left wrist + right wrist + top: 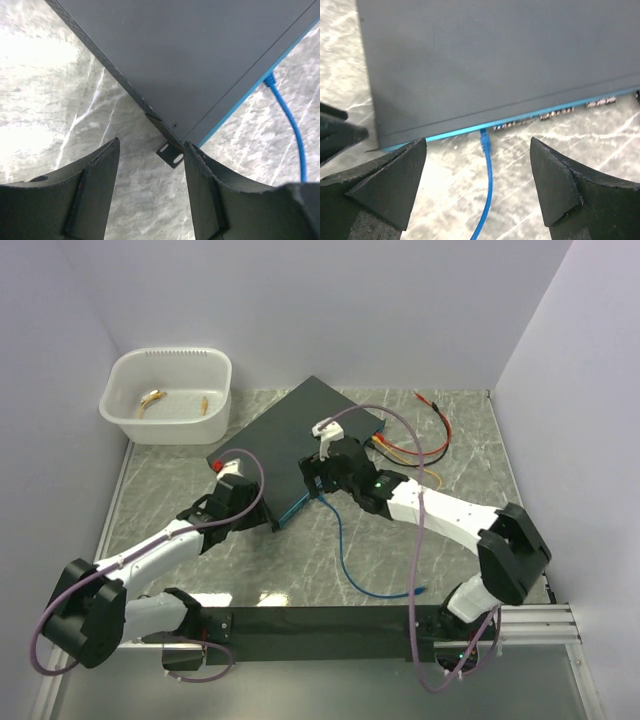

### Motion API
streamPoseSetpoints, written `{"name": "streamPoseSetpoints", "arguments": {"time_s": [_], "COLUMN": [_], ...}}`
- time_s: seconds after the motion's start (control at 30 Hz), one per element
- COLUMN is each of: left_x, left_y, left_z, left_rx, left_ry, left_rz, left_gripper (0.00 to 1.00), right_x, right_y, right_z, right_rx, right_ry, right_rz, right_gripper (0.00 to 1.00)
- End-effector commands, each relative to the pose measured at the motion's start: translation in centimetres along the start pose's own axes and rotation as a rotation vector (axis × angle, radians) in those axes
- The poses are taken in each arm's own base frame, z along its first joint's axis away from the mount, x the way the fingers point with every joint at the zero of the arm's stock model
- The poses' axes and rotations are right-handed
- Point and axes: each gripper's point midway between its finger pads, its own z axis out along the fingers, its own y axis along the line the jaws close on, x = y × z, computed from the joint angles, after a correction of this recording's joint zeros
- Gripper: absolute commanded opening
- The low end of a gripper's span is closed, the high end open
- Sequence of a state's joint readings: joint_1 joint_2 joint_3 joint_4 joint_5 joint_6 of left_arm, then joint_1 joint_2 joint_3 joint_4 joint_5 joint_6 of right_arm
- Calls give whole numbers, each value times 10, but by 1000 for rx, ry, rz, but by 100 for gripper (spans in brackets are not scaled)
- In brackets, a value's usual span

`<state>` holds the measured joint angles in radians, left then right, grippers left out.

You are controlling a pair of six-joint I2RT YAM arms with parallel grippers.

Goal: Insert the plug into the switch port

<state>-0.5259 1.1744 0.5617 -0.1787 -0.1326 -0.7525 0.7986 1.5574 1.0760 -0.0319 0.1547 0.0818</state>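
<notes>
At switch port (482, 130), plug (484, 139) seated, right gripper (477, 145) wide

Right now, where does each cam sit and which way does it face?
Top external: above and behind the bases, looking down on the table, black box and white tub; both arms show.
Left wrist: on the left arm, facing the box's corner bracket; the left pincer is open at the bottom.
Right wrist: on the right arm, facing the box's teal face; the right pincer is open, framing the blue cable.
Shared: both wrist views catch the box and that cable.
</notes>
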Motion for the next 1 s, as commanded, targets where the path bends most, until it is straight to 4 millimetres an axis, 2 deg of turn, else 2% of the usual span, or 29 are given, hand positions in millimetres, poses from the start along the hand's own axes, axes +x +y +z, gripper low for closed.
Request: {"name": "streamPoseSetpoints", "arguments": {"time_s": [0.0, 0.1, 0.17, 0.2, 0.23, 0.4, 0.57, 0.7, 0.87, 0.97], "left_x": [-30, -42, -47, -51, -50, -80, -106, -118, -122, -123], "left_y": [-10, -16, -20, -25, -29, -57, -71, -74, -64, -65], "left_z": [-17, -30, -38, -43, -47, -85, -117, -135, -143, -147], "left_rx": [9, 31, 41, 62, 78, 187, 229, 258, 239, 253], "left_ry": [-86, -125, -132, -145, -129, -194, -269, -333, -396, -412], "left_rz": [-5, -9, -12, -13, -9, 25, 83, 144, 174, 176], "left_gripper": [60, 60, 61, 61, 61, 61, 60, 60, 60, 60], "right_x": [-7, -15, -10, -5, -6, 1, 15, 18, 17, 24], "right_y": [3, 2, -5, -12, -22, -43, -58, -69, -73, -74], "right_z": [-24, -54, -67, -73, -87, -126, -147, -166, -186, -188], "right_rx": [-12, -13, 21, 54, 96, 172, 239, 281, 266, 262], "right_ry": [-21, -67, -69, -65, -84, -132, -120, -133, -183, -188], "right_rz": [84, 120, 146, 158, 188, 257, 284, 316, 335, 336], "right_gripper": [90, 91, 91, 91, 91, 91, 91, 91, 91, 93]}}
